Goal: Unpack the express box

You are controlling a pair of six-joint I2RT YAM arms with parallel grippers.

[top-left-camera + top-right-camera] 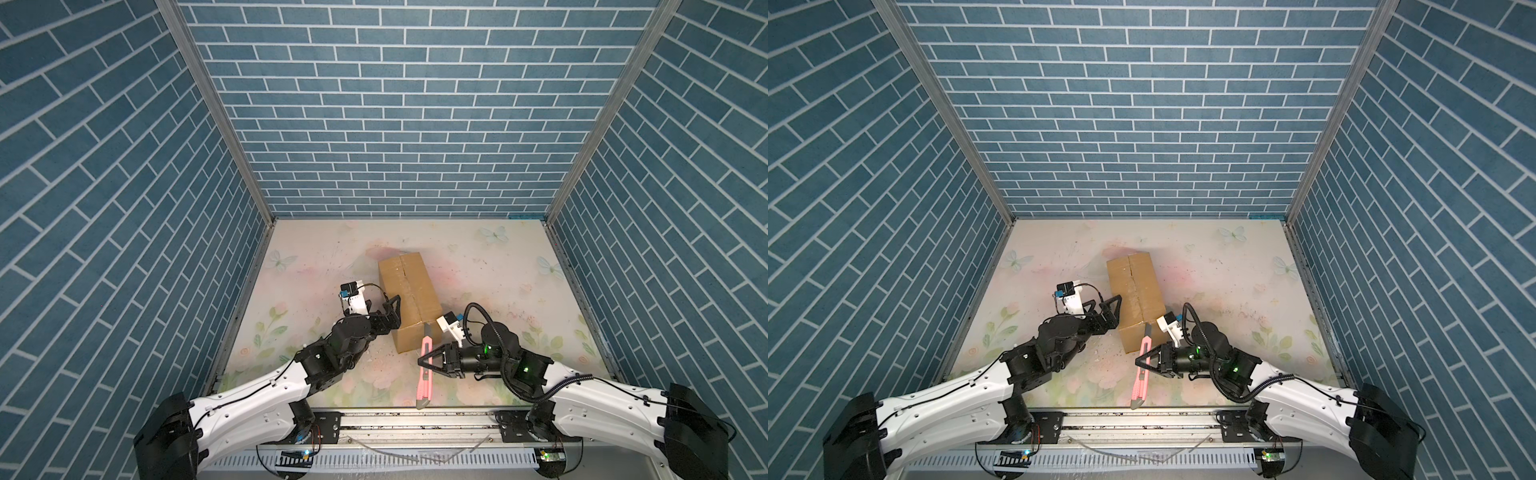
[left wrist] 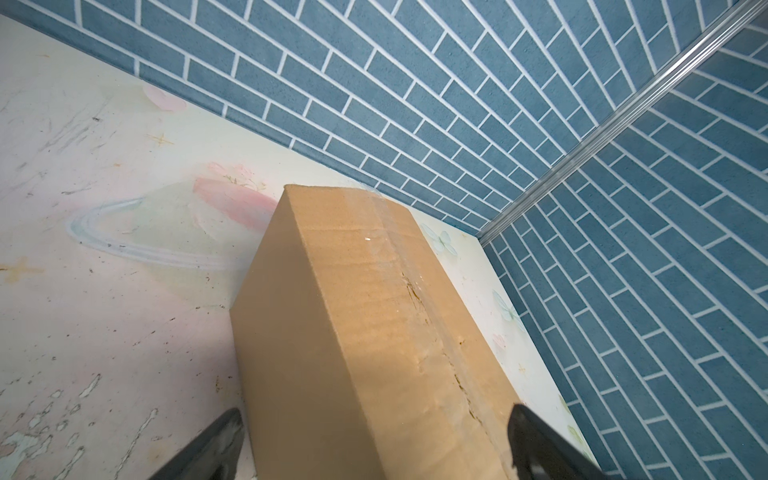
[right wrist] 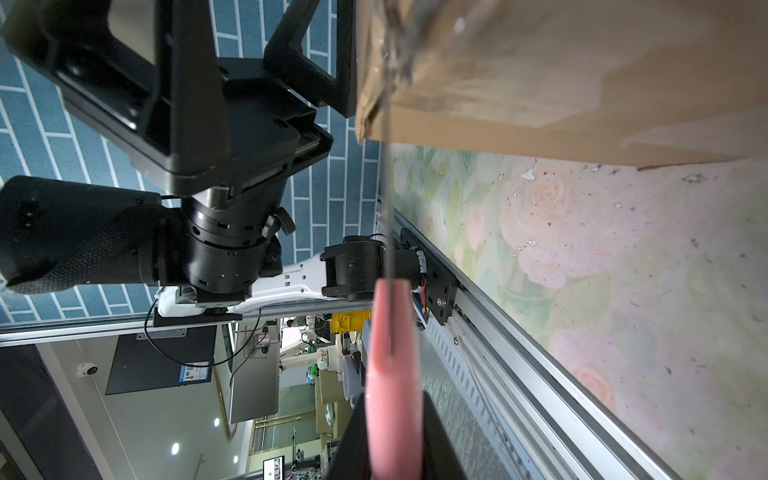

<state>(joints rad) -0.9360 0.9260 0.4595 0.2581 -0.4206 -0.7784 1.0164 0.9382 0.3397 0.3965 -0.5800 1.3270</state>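
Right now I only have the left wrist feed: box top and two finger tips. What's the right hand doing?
Observer: The right hand is shut on a pink knife.
Operator: Blade out?
Observer: Yes. In the right wrist view a thin blade runs from the knife up to the express box.
Operator: Where on the box?
Observer: At its near end, about where the top seam finishes, in both top views.
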